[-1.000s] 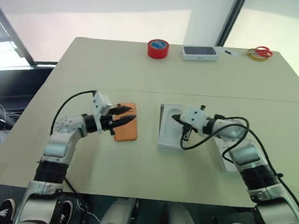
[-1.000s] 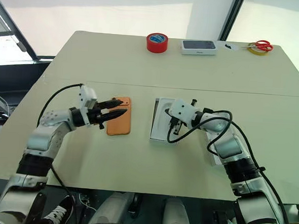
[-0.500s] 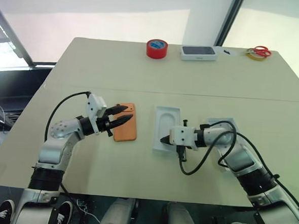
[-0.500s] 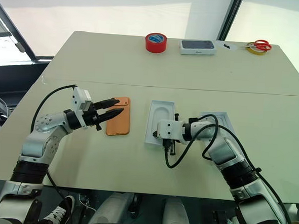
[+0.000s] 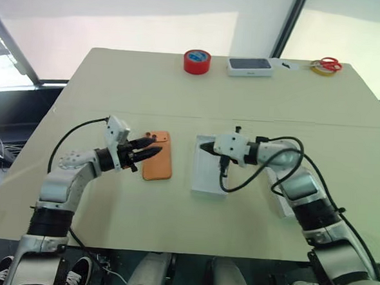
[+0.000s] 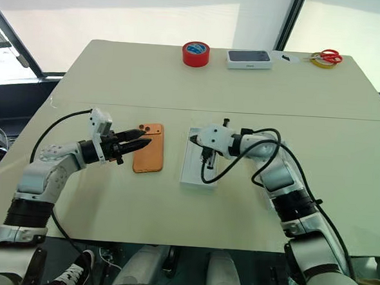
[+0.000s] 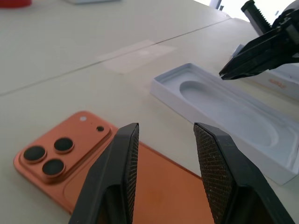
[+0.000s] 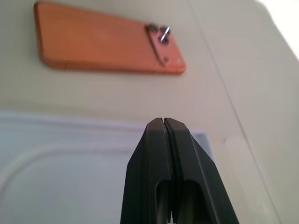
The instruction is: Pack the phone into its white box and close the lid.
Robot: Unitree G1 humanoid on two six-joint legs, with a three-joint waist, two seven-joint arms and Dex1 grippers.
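Note:
The orange phone (image 5: 158, 164) lies back up on the table, its three lenses (image 7: 46, 159) at the far end. My left gripper (image 5: 156, 147) hovers open just above the phone's far left part and holds nothing. To the phone's right lies a shallow white moulded tray (image 5: 208, 174) with an oval recess. My right gripper (image 5: 202, 146) is shut and empty over the tray's far end. A white cardboard piece (image 5: 280, 203) lies further right, mostly hidden under my right forearm. I cannot tell whether it is the white box or the lid.
At the table's far edge stand a red tape roll (image 5: 197, 61), a dark-topped white box (image 5: 249, 67), and red-handled scissors on a yellow tape roll (image 5: 325, 65). A seam (image 5: 307, 124) runs across the table behind the work area.
My right gripper, still shut, swung from the tray's near part to above its far end. My left gripper rolled and shifted slightly left over the phone. The phone stayed put.

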